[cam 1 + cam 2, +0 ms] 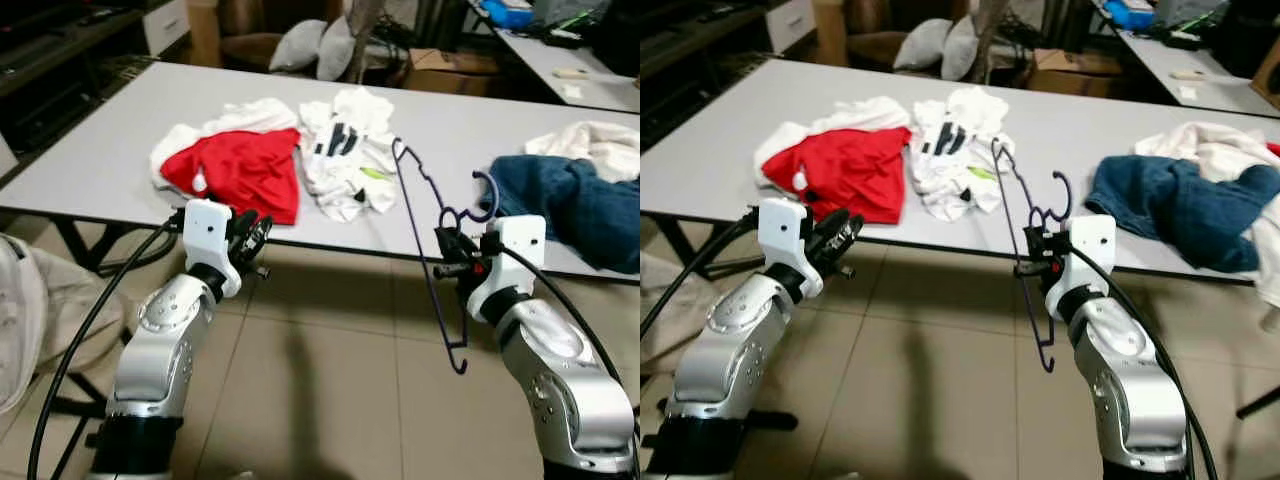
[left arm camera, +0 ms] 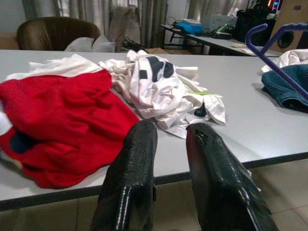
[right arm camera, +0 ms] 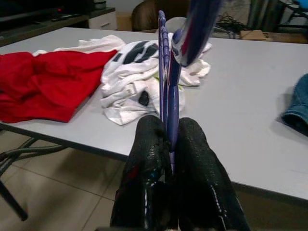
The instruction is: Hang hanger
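Nearest the head camera, the right gripper (image 1: 452, 258) has its two black fingers clamped on a thin purple plastic hanger (image 1: 425, 235), held edge-on in front of the grey table's (image 1: 120, 150) near edge, its hook uppermost. Light, stiff and smooth, it looks liable to swivel in the pinch, so a hold near the neck suits it best. Beside it, the left gripper (image 1: 256, 240) hovers with fingers parted before the crumpled red cloth garment (image 1: 240, 172) and white printed shirt (image 1: 345, 150).

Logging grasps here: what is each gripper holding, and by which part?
The right gripper pinches the blue hanger by its thin wire frame, just below the hook. The left gripper holds nothing.
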Available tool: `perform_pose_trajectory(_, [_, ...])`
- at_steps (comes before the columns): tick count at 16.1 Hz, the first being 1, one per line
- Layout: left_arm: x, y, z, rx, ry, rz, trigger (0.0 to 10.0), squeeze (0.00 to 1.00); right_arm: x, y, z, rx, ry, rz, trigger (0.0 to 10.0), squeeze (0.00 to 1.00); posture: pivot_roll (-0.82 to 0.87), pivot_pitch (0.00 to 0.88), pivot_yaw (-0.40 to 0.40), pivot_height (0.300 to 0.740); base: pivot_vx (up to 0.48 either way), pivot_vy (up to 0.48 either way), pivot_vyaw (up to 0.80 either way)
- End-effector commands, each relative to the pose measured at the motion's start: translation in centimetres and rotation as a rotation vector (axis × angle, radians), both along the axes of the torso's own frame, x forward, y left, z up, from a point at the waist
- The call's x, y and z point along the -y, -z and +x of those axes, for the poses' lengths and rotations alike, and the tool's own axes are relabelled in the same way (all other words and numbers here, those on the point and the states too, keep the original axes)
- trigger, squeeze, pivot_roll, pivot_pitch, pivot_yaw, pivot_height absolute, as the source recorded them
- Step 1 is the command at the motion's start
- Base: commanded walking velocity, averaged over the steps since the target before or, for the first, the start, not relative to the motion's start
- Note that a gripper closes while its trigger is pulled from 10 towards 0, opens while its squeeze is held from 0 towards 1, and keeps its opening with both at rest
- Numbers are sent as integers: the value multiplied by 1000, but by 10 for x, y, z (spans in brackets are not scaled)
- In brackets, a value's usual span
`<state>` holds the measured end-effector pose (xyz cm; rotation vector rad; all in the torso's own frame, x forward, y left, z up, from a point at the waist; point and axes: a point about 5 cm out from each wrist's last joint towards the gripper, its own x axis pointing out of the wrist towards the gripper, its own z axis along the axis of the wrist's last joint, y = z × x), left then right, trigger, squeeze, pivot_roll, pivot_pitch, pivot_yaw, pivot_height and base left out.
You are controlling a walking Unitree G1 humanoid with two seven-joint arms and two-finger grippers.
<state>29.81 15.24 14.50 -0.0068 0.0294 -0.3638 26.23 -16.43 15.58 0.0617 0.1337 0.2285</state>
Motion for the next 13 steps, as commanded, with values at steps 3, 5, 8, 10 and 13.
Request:
perform_pose_trajectory(3, [3,-4,5,14,-4,-9,10000,0,1,-3,4,0,5,9,10000,0,-36,0,-44,740,355,0,-533])
perform_pose_trajectory(5, [3,-4,6,16,-9,-13,10000,0,3,-5,6,8,5,7,10000,0,-37,0,-46,740,358,0,-800])
perform_pose_trajectory(8, [3,-5,7,20,-14,-17,10000,0,2,-9,8,39,-27,-28,10000,0,-37,0,-49,740,361,0,-267])
perform_pose_trajectory(10, [1,-5,7,21,-22,-17,10000,0,1,-9,8,43,-31,-32,10000,0,-37,0,-49,740,360,0,0])
perform_pose_trajectory(13, [-1,-5,8,21,-28,-18,10000,0,0,-10,8,49,-46,-40,10000,0,-37,0,-50,740,360,0,0])
